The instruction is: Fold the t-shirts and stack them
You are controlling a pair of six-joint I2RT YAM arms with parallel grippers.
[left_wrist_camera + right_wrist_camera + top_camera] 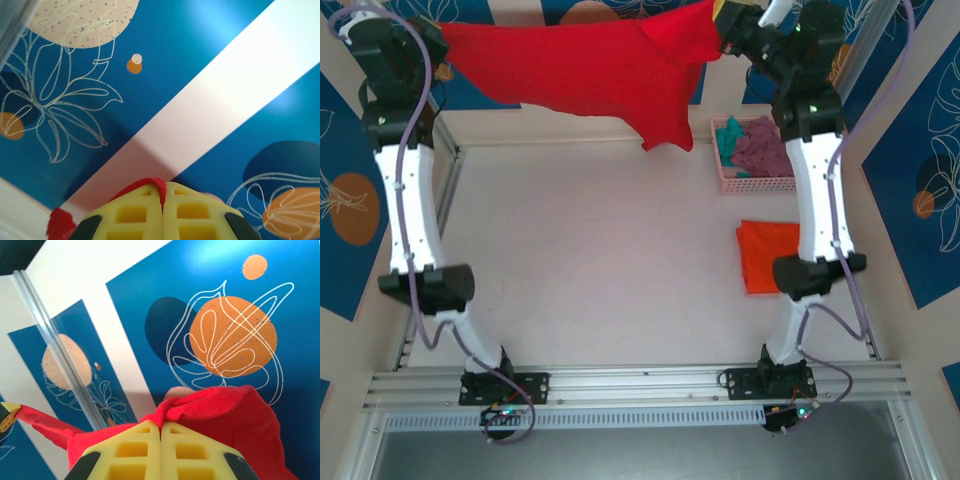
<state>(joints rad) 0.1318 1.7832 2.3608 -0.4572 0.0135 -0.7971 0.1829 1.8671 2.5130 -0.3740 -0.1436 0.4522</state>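
Your bright red cloth t-shirt (580,70) hangs stretched high above the white worktop's (600,250) far edge, left pincer (162,192) and right pincer (161,426) each clamped on a corner, and the left's thin sliver could slip if you tug wider.

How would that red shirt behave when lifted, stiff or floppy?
Probably floppy: the red shirt sags between the left gripper and right gripper, one part hanging low. Likely light: two small pinches hold it up.
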